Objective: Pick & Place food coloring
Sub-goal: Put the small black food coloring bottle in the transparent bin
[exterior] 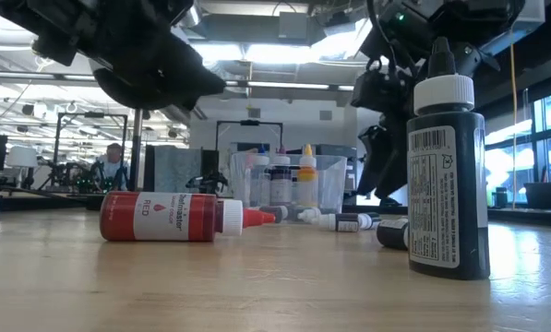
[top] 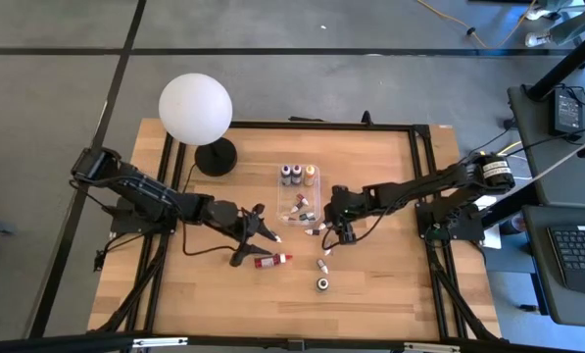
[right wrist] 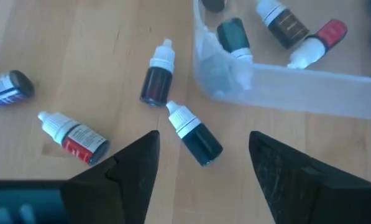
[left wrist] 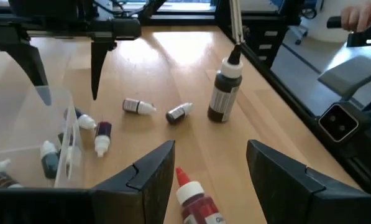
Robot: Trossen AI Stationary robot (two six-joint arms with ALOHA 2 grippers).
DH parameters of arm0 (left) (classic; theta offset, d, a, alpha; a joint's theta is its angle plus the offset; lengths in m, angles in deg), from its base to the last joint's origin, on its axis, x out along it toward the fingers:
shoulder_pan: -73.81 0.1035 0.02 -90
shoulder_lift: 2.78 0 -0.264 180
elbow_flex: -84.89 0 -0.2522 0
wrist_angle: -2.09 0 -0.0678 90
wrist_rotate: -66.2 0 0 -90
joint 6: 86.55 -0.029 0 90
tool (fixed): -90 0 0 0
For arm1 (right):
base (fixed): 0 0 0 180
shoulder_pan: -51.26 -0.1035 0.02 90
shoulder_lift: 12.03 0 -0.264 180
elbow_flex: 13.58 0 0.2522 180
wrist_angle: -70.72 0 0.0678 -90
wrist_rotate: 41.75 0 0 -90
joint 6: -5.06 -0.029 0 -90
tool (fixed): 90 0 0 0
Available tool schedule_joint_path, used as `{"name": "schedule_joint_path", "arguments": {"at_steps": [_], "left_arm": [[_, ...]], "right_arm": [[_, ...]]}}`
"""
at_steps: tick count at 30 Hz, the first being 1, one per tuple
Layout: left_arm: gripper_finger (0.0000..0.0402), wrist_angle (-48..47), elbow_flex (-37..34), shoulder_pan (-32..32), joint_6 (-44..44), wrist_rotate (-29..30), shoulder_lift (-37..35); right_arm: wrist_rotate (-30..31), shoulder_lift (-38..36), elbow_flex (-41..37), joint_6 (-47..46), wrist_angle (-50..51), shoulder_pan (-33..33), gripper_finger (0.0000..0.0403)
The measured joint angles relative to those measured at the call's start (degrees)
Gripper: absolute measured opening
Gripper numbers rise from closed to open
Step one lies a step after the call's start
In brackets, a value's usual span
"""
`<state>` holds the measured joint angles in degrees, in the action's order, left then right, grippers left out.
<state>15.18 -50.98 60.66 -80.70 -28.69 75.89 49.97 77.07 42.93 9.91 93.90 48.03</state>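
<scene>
Both hands spread and empty: right hand (right wrist: pixel 201 165) over small teal bottle (right wrist: pixel 195 135), left hand (left wrist: pixel 210 171) over red bottle (left wrist: pixel 197 200); light, slick, roll-prone—pinch mid-body.

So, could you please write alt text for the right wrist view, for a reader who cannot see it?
The open right gripper hovers over a small dark teal bottle lying on the wooden table. A dark red bottle and a red-labelled one lie nearby, and the clear box beside them holds more bottles.

Near surface (top: pixel 204 304) bare; globe lamp (top: pixel 195 108) blocks far left; clear box (top: pixel 299 192), loose bottles (top: pixel 321 265) crowd centre.
</scene>
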Motion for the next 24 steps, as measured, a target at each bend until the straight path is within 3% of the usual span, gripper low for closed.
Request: {"name": "schedule_joint_path", "arguments": {"at_steps": [13, 24], "left_arm": [[0.0192, -1.86, 0.00, 0.00, -0.17, 0.94, 0.02], [0.0194, -1.86, 0.00, 0.00, -1.25, 0.96, 0.02]], "right_arm": [[0.03, 6.56, -0.02, 4.54, -2.55, 0.11, 0.0231], [-0.35, 6.70, 0.07, 4.47, -1.98, 0.04, 0.0139]]}}
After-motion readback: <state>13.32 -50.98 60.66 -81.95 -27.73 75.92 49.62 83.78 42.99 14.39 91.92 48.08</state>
